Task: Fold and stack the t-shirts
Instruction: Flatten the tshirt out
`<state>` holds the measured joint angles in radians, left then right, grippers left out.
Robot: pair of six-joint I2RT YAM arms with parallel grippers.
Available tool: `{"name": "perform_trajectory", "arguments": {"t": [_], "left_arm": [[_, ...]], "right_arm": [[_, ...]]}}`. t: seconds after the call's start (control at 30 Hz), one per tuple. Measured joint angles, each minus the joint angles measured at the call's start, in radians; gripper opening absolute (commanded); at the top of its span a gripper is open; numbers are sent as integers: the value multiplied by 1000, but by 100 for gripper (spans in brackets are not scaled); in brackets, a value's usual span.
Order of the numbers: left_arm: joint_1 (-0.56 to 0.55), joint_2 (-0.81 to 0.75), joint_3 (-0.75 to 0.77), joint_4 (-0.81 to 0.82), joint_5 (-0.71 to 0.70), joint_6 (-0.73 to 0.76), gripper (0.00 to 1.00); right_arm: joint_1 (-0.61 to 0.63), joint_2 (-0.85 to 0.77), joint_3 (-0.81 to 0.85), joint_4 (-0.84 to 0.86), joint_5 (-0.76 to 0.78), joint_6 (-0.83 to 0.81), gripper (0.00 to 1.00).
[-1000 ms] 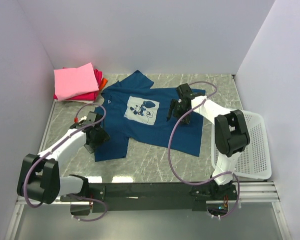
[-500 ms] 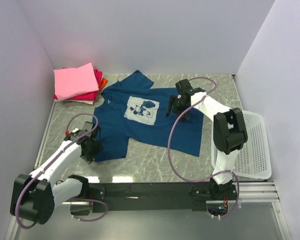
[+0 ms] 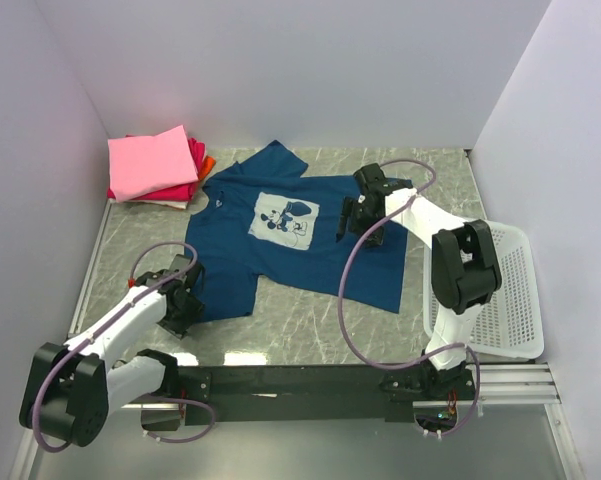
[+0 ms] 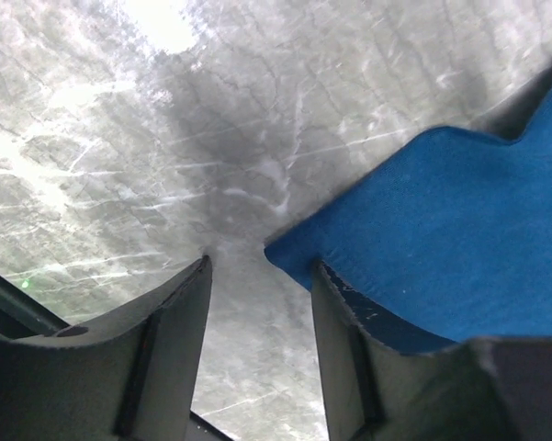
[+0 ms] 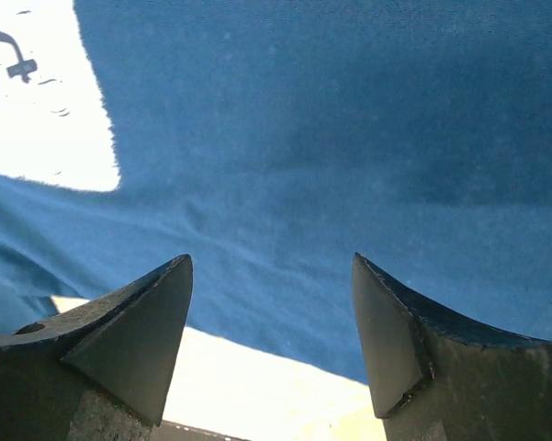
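T-shirt (image 3: 230,262) spread on bench (image 3: 310,322).
Left end effector (image 4: 257,276) half open at its near corner; right end effector (image 5: 271,268) wide, empty, beside the print (image 3: 285,217).

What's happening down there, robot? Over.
Left gripper open at blue shirt corner. Right gripper open over shirt. Nothing in the way.

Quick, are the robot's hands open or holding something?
Left gripper: open, empty, by a corner of the blue t-shirt.
Right gripper: open, empty, over the same shirt.
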<state>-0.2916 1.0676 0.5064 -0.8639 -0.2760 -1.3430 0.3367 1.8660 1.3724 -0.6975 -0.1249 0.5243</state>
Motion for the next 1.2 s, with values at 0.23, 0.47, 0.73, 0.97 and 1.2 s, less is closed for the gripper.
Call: {"name": "perform_trajectory", "arguments": {"t": [0.23,0.47,0.73,0.97,1.2], "left_arm": [[-1,51,24,25,-32,-1,45],[-1,51,18,83,-42,24,19],[-1,79,21,183,-40,88,1],[-1,70,21,209,-27,128,1],[-1,-83,21,134,11,127,0]], "right_arm": [[-1,-45,-2,-6,0,-19,76],[-11,-61,-9,-15,2,-25,76],[-23,-156,-75,-28,9,-25,76],[-26,-257,-183,-22,33,-24,76],[-27,-394,-373,-27,65,3,75]]}}
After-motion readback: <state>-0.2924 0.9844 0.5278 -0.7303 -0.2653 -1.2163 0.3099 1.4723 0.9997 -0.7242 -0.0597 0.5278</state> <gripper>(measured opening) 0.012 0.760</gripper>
